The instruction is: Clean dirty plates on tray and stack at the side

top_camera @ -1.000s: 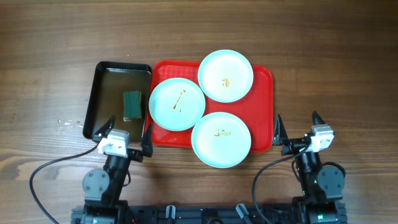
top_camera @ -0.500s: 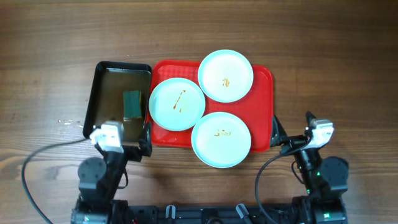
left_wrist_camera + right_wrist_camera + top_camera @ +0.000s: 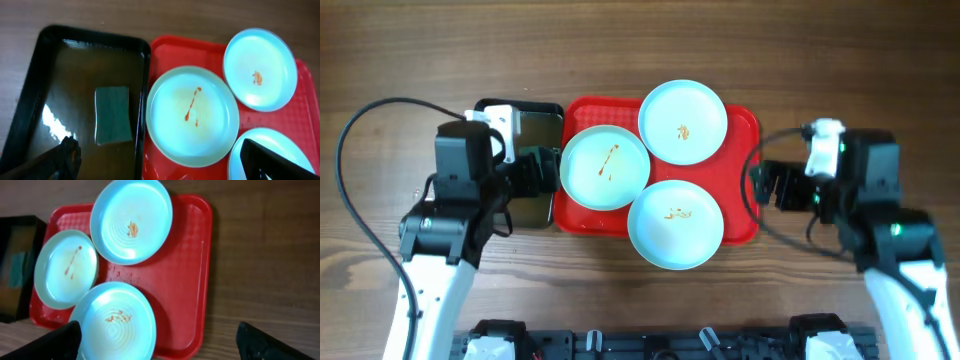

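Three pale mint plates with sauce smears lie on the red tray (image 3: 745, 200): one at the left (image 3: 604, 167), one at the back (image 3: 682, 121), one at the front (image 3: 675, 224). My left gripper (image 3: 535, 172) is open and empty, held above the black tray's right side, next to the left plate (image 3: 192, 115). My right gripper (image 3: 770, 185) is open and empty, held above the red tray's right edge (image 3: 185, 280). In the right wrist view the front plate (image 3: 117, 320) lies just right of the left finger.
A black tray (image 3: 520, 125) with shallow water stands against the red tray's left side. It holds a green sponge (image 3: 113, 115), which my left arm hides in the overhead view. Bare wooden table lies to the right (image 3: 880, 100) and at the back.
Both arms have risen from the table's front edge and moved forward. The left now hangs over the black tray, the right by the red tray's right edge. The plates have not moved.
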